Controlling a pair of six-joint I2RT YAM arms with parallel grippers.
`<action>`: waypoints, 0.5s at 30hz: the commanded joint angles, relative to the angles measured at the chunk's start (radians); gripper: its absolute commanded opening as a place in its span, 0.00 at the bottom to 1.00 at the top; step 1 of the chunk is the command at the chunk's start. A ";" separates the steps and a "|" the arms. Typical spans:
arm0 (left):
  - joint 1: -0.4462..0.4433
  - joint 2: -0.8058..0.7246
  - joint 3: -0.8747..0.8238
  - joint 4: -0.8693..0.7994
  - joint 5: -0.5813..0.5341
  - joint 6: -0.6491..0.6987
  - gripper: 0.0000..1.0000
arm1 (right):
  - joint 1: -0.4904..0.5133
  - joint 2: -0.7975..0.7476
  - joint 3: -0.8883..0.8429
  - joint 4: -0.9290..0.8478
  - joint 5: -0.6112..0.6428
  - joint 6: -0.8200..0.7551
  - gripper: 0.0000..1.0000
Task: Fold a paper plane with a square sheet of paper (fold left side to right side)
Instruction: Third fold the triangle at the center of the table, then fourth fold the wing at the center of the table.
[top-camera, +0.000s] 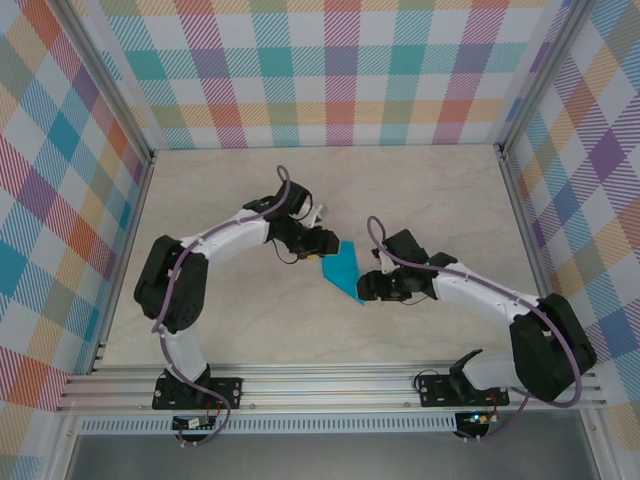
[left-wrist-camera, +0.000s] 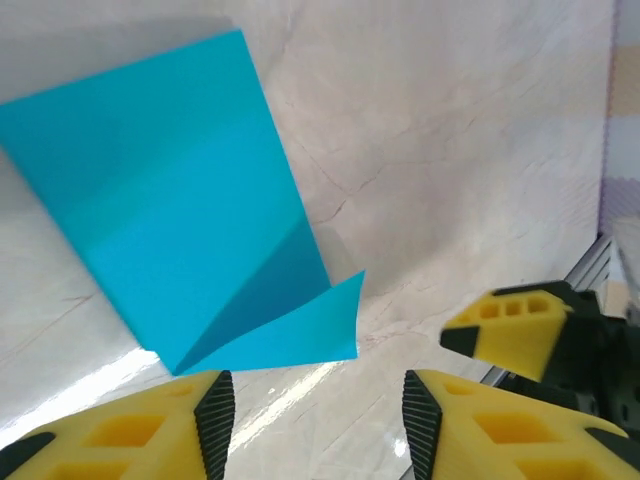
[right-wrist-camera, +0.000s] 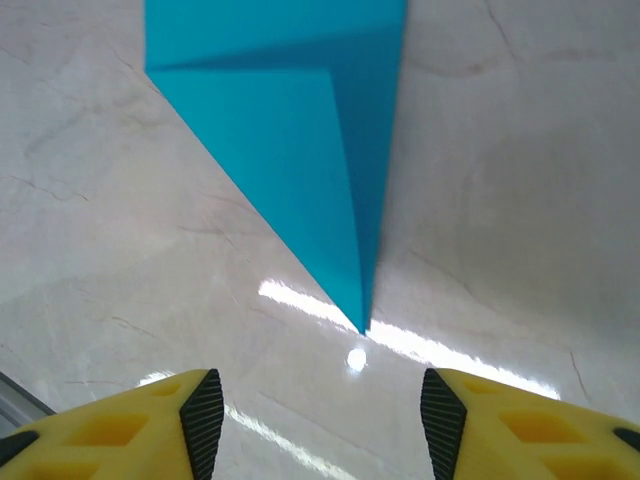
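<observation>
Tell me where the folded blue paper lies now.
In the top view the folded blue paper lies near the middle of the table, between the left fingers and the right fingers, with its sharp tip toward the right ones.

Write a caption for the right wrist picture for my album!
Open right gripper facing the pointed tip of the folded blue paper on a pale table.

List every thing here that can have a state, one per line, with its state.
paper plane: folded in layers, pointed at one end, lying on the table, held by neither gripper.
left gripper: open, nothing between its fingers, just short of the paper's folded side.
right gripper: open, nothing between its fingers, just short of the paper's pointed tip.
</observation>
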 joint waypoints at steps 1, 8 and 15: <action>0.029 -0.043 -0.116 0.056 -0.014 -0.061 0.52 | -0.016 0.095 0.079 0.087 -0.070 -0.157 0.60; 0.030 -0.041 -0.238 0.231 0.024 -0.164 0.54 | -0.066 0.295 0.185 0.128 -0.130 -0.237 0.59; 0.017 0.026 -0.219 0.290 0.062 -0.201 0.55 | -0.099 0.315 0.168 0.135 -0.114 -0.230 0.56</action>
